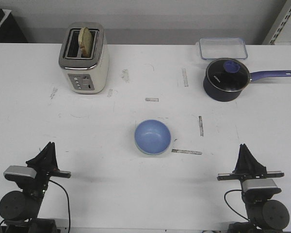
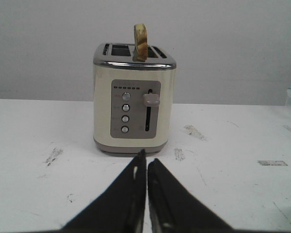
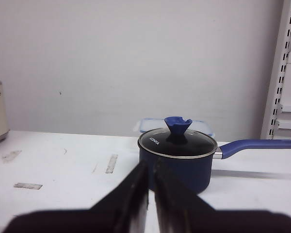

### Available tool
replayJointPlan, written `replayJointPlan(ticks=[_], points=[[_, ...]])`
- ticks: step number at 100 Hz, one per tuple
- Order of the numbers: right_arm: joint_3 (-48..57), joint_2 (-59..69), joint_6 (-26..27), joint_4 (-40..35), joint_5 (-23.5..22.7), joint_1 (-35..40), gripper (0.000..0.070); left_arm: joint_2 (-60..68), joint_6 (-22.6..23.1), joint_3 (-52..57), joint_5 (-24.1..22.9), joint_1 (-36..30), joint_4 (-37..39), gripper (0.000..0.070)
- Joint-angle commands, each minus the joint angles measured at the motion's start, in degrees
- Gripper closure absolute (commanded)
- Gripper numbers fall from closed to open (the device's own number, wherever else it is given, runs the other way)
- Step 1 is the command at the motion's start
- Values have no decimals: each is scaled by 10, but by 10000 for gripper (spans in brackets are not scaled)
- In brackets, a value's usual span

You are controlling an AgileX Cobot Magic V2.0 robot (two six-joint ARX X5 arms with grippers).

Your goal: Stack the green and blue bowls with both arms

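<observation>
Blue bowl (image 1: 153,137): centre of the white table (image 1: 102,145), upright; a pale rim shows beneath its edge, so the green bowl may sit under it, though that cannot be told. Toaster (image 1: 84,58): far left of the bowl. Saucepan (image 1: 226,79): far right. Left gripper (image 1: 47,154) and right gripper (image 1: 246,156): near side, fingers pressed together, holding nothing.

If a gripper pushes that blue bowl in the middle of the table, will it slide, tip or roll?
The blue bowl sits upright, low and wide, so it would probably slide on the table rather than tip or roll. It holds its round shape, so it is likely stiff. It looks empty, so probably light.
</observation>
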Motion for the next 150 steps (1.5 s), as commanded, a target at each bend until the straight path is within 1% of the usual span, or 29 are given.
replayJointPlan(ticks=[1, 19, 50, 59, 68, 73, 88, 94, 115, 125, 139, 150], points=[[1, 0, -1, 5, 2, -1, 687, -13, -1, 4, 2, 1, 8, 699], [1, 0, -1, 5, 2, -1, 687, -37, -2, 4, 2, 1, 10, 699], [1, 0, -1, 5, 2, -1, 687, -38, -2, 3, 2, 0, 10, 699], [1, 0, -1, 5, 2, -1, 687, -37, -1, 2, -12, 3, 10, 698], [1, 0, -1, 5, 2, -1, 687, -52, -1, -3, -12, 6, 17, 698], [1, 0, -1, 5, 2, -1, 687, -60, -1, -12, -12, 6, 28, 698], [1, 0, -1, 5, 2, -1, 687, -70, -1, -64, -12, 6, 103, 699], [1, 0, -1, 5, 2, -1, 687, -70, -1, -84, -12, 6, 122, 699], [1, 0, -1, 5, 2, -1, 687, -73, -1, -142, -12, 16, 123, 699], [1, 0, -1, 5, 2, -1, 687, -75, -1, -165, -12, 19, 135, 699], [1, 0, -1, 5, 2, -1, 687, -78, -1, -184, -7, 19, 144, 699], [1, 0, -1, 5, 2, -1, 687, -78, 4, -184, -6, 19, 134, 699]])
